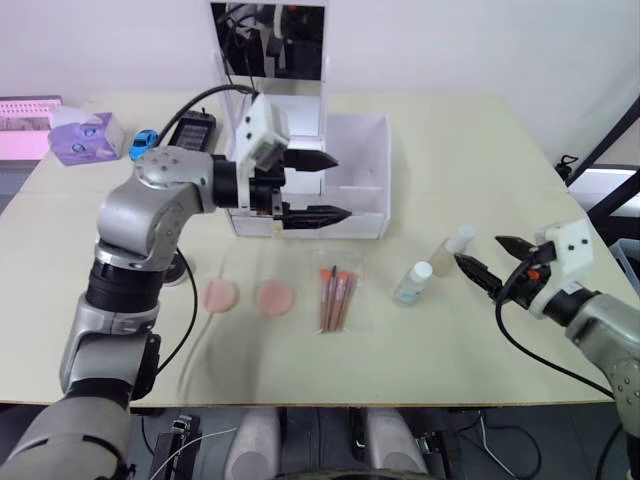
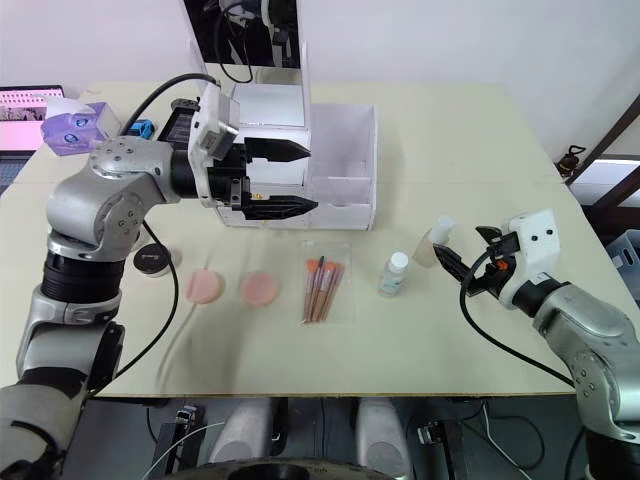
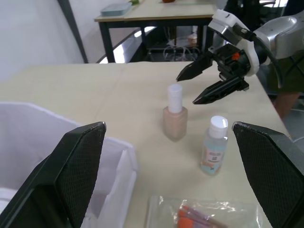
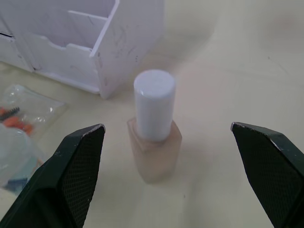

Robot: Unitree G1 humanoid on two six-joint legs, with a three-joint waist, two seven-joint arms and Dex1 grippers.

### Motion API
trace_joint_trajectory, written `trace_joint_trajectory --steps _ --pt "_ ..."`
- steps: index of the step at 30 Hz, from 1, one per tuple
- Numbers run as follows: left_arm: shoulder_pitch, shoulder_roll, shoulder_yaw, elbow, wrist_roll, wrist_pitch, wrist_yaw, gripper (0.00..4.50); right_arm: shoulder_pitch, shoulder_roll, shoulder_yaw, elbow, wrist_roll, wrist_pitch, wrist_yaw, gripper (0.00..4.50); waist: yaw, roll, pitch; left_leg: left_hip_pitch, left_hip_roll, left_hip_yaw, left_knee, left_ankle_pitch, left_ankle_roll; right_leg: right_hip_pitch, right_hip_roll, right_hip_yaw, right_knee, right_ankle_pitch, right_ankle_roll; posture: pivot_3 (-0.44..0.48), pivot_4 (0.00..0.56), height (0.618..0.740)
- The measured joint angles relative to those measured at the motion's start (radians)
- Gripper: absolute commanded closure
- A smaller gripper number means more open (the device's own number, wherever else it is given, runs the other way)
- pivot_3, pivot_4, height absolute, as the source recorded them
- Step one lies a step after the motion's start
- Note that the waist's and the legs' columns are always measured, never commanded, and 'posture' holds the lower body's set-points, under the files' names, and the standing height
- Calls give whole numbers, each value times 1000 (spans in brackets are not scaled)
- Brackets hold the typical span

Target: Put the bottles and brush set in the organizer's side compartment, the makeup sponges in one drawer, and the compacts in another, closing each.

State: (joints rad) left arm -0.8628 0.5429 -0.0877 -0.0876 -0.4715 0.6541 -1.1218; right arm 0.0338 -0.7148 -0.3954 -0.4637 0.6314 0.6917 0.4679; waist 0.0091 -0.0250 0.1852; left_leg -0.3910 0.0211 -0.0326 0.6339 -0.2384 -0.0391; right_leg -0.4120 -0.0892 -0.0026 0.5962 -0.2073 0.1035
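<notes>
The beige bottle [image 4: 154, 133] stands upright on the worktop [image 1: 480, 140] straight ahead of the right hand [image 1: 496, 262], close in front of the spread fingers and not yet between them; that hand is wide open and holds nothing. The bluish bottle [image 1: 413, 283] stands just beside the beige one, farther from this hand, with the brush set [image 1: 336, 290] and two pink sponges [image 1: 273, 297] beyond. The left hand [image 1: 330, 187], also wide open and empty, hovers in front of the organizer [image 1: 355, 200]. One compact [image 2: 152, 259] lies under the left arm. The first step seems in hand: picking up the beige bottle. Next, the right hand should advance until its fingers straddle the bottle, close, then carry it to the side compartment [image 1: 365, 150].
</notes>
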Motion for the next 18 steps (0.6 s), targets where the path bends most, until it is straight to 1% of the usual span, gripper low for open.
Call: trace_joint_trajectory --steps 2,8,9,11,18 --pt "7 11 4 -8 -1 6 13 25 -39 0 28 15 -5 0 8 0 0 0 0 0 0 0 0 0 0 0 0 0 0 0 -1 0 150 740" --pt "27 16 4 -25 -3 10 36 25 -87 -3 98 76 -59 -18 42 0 2 0 0 0 0 0 0 0 0 0 0 0 -1 2 -3 0 150 740" --pt "27 17 4 -25 -3 9 39 0 -96 -3 104 90 -64 -21 49 544 2 0 0 0 0 0 0 0 0 0 0 0 -1 2 -3 0 150 740" --pt "27 23 3 -23 4 4 40 0 -108 -3 113 113 -80 -26 59 1220 1 0 0 0 0 0 0 0 0 0 0 0 0 2 -3 0 150 740" --pt "27 26 -10 1 27 -29 42 0 -116 4 124 149 -116 -57 71 1220 1 0 0 0 0 0 0 0 0 0 0 0 0 2 -3 0 150 740"
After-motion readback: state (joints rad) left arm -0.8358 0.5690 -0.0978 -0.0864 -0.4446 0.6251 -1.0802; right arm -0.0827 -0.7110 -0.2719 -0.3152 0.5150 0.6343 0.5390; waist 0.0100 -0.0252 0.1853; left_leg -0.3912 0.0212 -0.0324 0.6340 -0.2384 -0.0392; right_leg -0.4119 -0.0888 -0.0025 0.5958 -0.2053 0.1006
